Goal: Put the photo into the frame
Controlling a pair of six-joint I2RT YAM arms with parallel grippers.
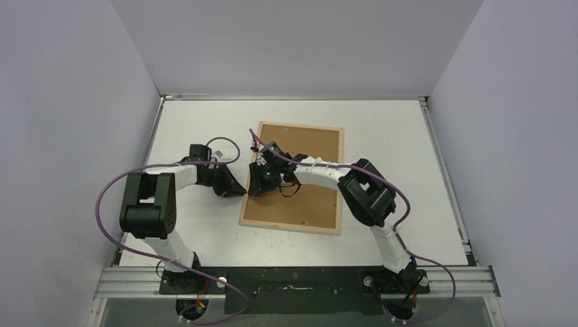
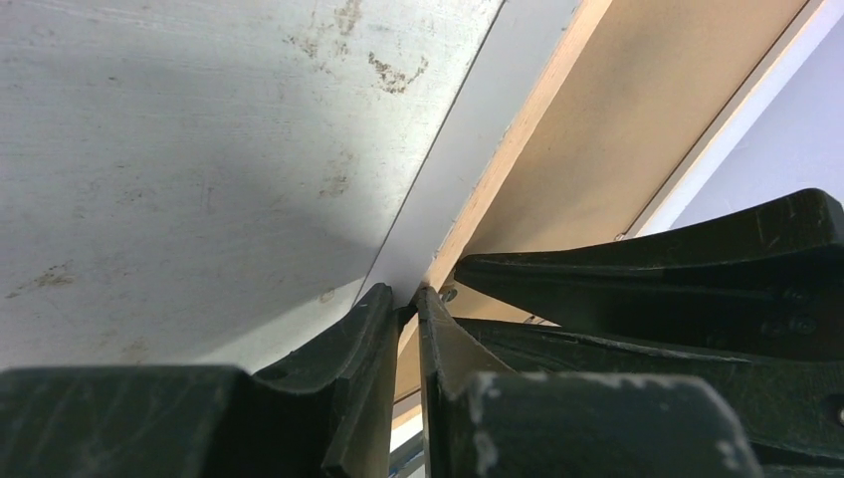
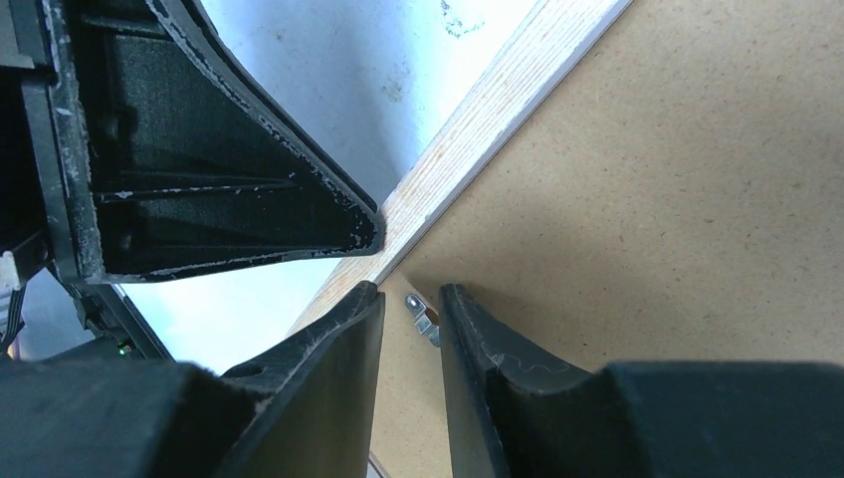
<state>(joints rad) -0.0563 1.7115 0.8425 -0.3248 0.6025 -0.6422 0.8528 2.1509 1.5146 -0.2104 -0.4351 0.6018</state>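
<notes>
I've got the left gripper [image 2: 406,299] nearly closed at the left rim of the frame [image 1: 293,228]; can't tell if it's nipping it. Right gripper [image 3: 413,291] is slightly open, 2 fingers straddling a small metal tab [image 3: 423,319]. Frame lies back-up mid-tabletop [image 1: 191,231]: pale grainy wood rim, matte brown backing board [image 1: 313,204], long axis near-to-far.

Looking down from above and behind the arm bases [image 1: 178,271], taking in the whole surface [image 1: 218,238]. From the 2 wrists, pressed close, sharing the left edge of the frame [image 3: 478,149].
</notes>
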